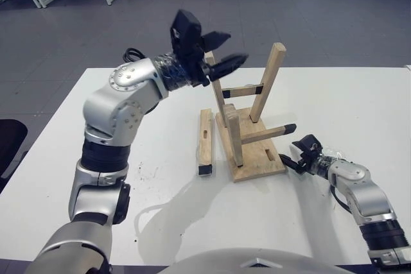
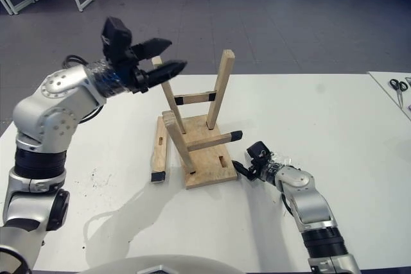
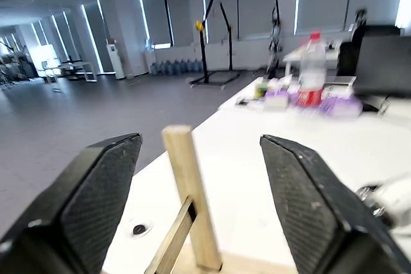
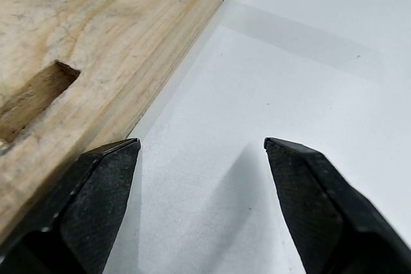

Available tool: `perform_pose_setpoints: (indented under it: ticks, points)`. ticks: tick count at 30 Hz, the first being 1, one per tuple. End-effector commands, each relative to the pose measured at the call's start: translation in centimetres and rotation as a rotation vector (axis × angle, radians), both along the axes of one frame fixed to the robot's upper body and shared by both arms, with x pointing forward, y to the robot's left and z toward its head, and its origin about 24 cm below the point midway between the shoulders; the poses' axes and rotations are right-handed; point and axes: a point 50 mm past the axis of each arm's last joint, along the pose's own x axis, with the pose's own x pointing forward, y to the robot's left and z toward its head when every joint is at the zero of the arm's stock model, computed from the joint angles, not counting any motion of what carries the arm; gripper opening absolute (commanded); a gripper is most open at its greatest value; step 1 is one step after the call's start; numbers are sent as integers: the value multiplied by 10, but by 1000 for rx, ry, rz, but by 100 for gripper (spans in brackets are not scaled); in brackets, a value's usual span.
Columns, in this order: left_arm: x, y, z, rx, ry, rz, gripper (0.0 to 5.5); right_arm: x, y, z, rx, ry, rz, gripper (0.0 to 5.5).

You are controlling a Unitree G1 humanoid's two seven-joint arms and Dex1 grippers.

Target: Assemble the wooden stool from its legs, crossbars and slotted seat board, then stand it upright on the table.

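The slotted seat board (image 1: 253, 162) is laid flat near the middle of the white table (image 1: 359, 107). Three legs are stood up in it: a tall leg (image 1: 268, 81) at one o'clock on the board, a second leg (image 1: 218, 97) at eleven o'clock, and a third leg (image 1: 235, 136) towards seven o'clock, all slightly tilted. An upper crossbar (image 1: 241, 91) is fitted between the two far legs. A lower crossbar (image 1: 266, 134) is carried by the third leg and pointed towards three o'clock, its black tip left free. A loose leg (image 1: 205, 140) is laid on the table just beside the board, at nine o'clock, apart from it.

The left gripper (image 2: 177, 53) is held high above the table at eleven o'clock of the board, its fingers spread and nothing grasped; in the wrist view the top of the tall leg is seen between them, untouched. The right gripper (image 4: 202, 142) is held low over the table at the board's four o'clock corner, released, with one finger (image 4: 83, 190) close against the board's edge.
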Motion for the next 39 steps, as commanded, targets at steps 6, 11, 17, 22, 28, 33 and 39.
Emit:
perform_pose_setpoints:
  ticks: [6,11,17,22,28,33,39]
  points:
    - [-40,-3,-11,53,-3,-285,340,-16,-5,-23,-47,119,-15,357]
    - [-12,29,-9,71,-66,59,340,-15,-6,-22,-51,118,-14,357]
    - [-42,63,-69,214,138,360,340,-21,-11,-20,-54,131,-21,357]
    - [-87,41,-111,181,365,549,340,-24,-11,-20,-60,139,-9,357]
    - [-99,23,-127,206,500,675,340,-22,-9,-20,-66,146,18,357]
    - [-108,15,-163,218,668,711,340,-19,-8,-17,-75,148,48,357]
    - [-108,8,-178,204,719,726,340,-18,-9,-17,-81,156,57,357]
